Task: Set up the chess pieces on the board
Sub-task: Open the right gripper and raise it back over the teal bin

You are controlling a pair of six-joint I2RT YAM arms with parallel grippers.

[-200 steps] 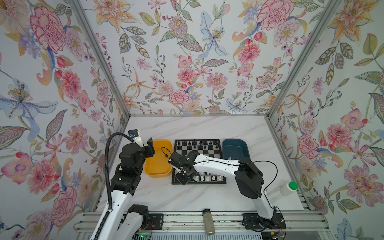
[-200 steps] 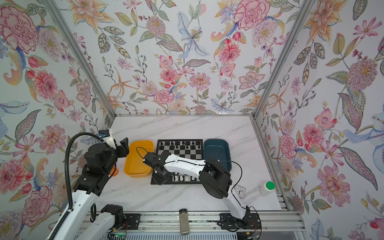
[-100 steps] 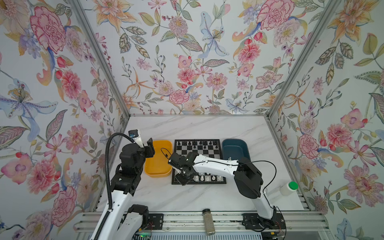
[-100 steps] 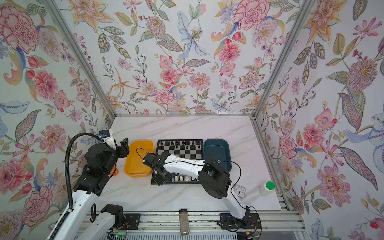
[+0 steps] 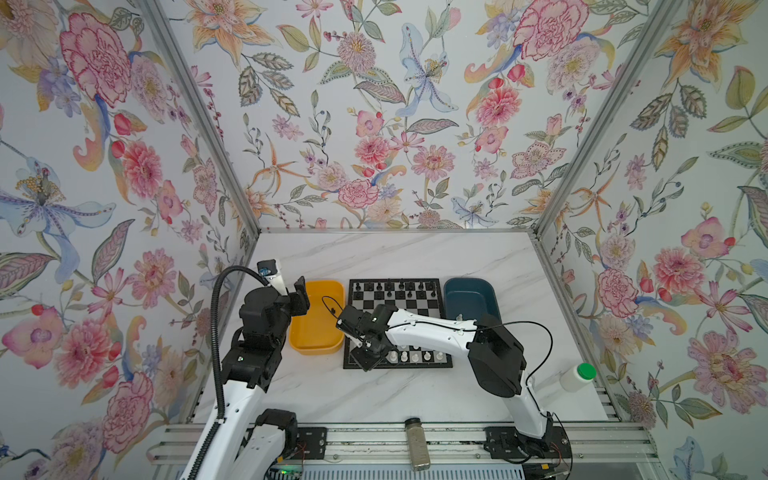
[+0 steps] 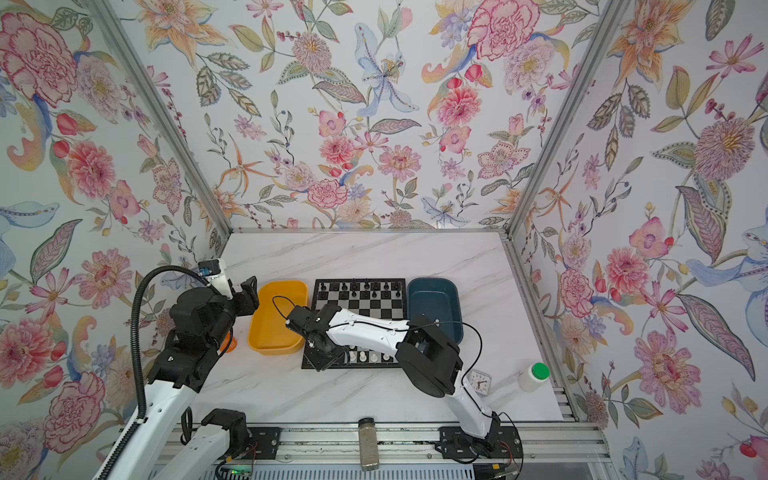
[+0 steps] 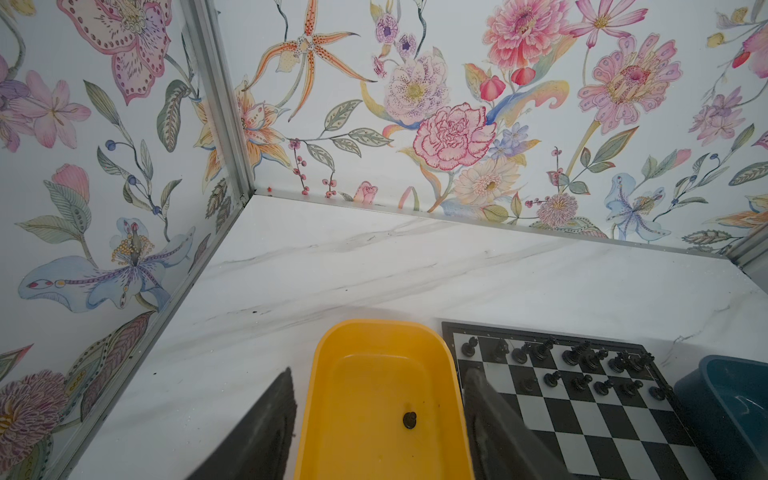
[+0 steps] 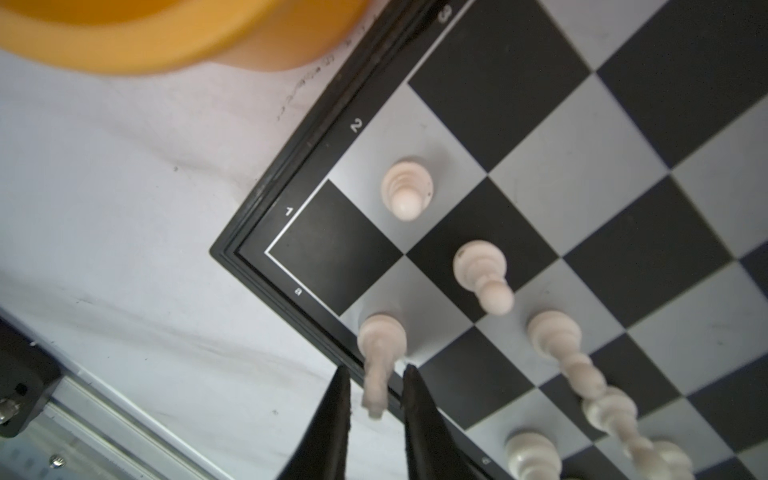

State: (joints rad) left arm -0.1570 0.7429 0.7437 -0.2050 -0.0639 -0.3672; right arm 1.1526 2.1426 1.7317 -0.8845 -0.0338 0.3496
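The board (image 5: 419, 305) (image 6: 374, 305) lies between two trays. Black chess pieces (image 5: 392, 286) stand in its two far rows. White chess pieces (image 5: 413, 356) stand along its near rows. My right gripper (image 5: 365, 357) (image 8: 376, 372) hangs over the near left corner. It is open, its jaws narrowly apart on either side of a white piece (image 8: 380, 353). That piece stands on a near-edge square. My left gripper (image 5: 301, 295) (image 7: 379, 372) is open above the yellow tray (image 7: 320, 361), and nothing is between its fingers. One black piece (image 7: 409, 419) lies in that tray.
A dark blue tray (image 5: 471, 291) sits right of the board. A white bottle with a green cap (image 5: 577, 376) stands near the right wall. A small clock (image 6: 481, 380) lies beside the right arm. A glass jar (image 5: 417, 442) lies on the front rail.
The right gripper's jaws have parted a little around the white piece at the board's near left corner. Neither arm has visibly shifted.
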